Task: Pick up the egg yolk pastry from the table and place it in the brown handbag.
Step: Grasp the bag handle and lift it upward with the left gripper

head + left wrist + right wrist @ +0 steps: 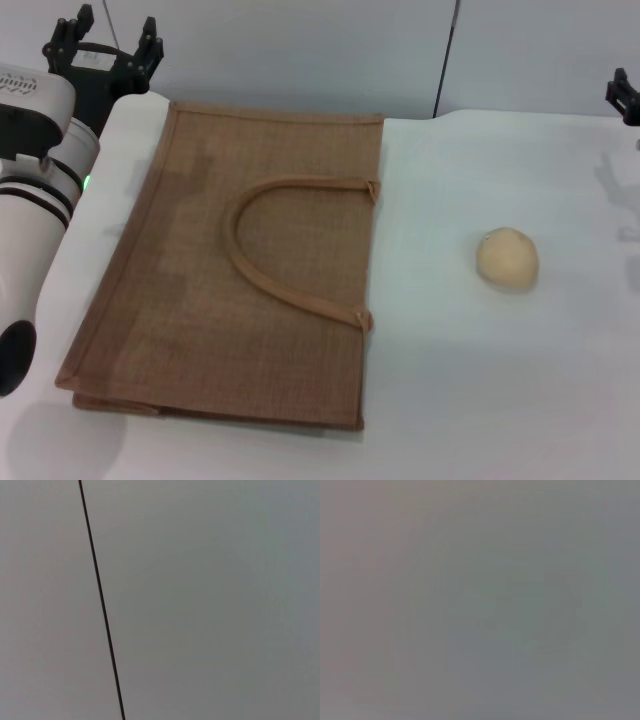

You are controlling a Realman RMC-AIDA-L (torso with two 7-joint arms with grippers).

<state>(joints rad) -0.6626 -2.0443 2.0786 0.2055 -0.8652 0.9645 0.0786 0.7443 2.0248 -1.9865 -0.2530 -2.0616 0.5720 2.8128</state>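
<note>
The egg yolk pastry, a small pale beige dough ball, sits on the white table to the right of the bag. The brown handbag lies flat on the table's left half, its tan handles arching across the top face, its mouth edge toward the pastry. My left gripper is raised at the far left corner, open and empty, far from both. Only a dark tip of my right gripper shows at the right edge. Both wrist views show only grey wall.
My white left arm runs down the left edge beside the bag. A grey wall with a dark vertical seam stands behind the table; the seam also shows in the left wrist view.
</note>
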